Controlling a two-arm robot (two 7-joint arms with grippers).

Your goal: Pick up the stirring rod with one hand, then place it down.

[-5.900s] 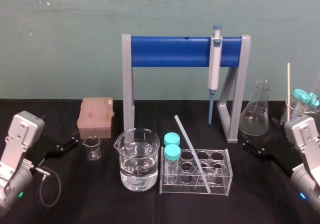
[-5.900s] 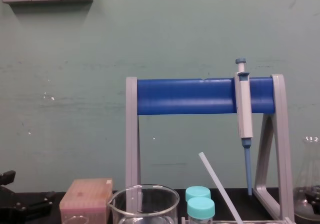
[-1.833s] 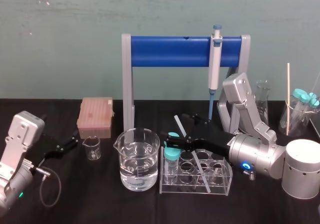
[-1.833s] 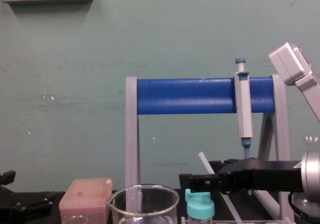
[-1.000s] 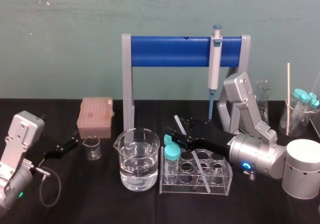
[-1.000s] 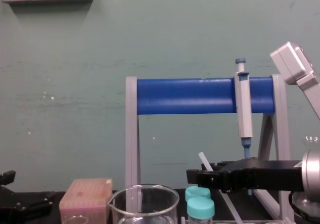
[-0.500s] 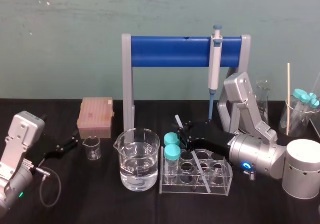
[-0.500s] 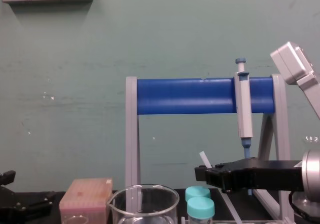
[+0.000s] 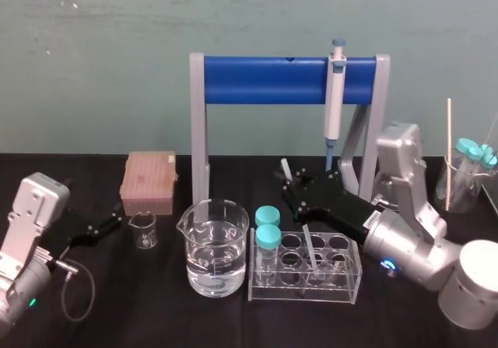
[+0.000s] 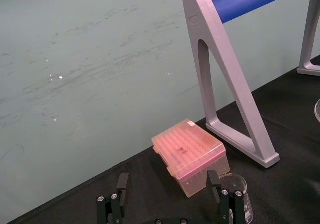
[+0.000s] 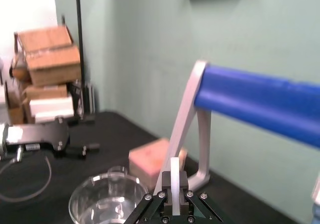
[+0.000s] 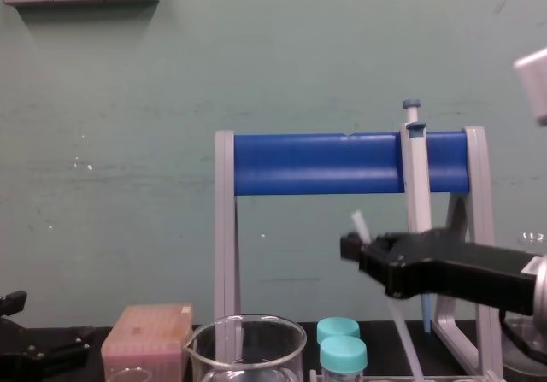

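head: black blocky right gripper (image 9: 292,190) pinches one long white translucent stirring rod (image 9: 309,243), at 12 o'clock of the clear plastic tube rack (image 9: 342,286), the rod's lower part reaching into it; two teal-capped vials (image 9: 268,235); black left gripper (image 9: 105,225) parked at 9 o'clock | left wrist: its fingers (image 10: 122,181) spread | right wrist: rod clamped between fingers | chest: rod tip points to 11 o'clock

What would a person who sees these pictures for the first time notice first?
The tall grey rack with its blue bar stands in the middle, a pipette hanging on it. In front of it the right tool is shut on the stirring rod, held tilted above the clear tube rack. The left tool rests open at far left.
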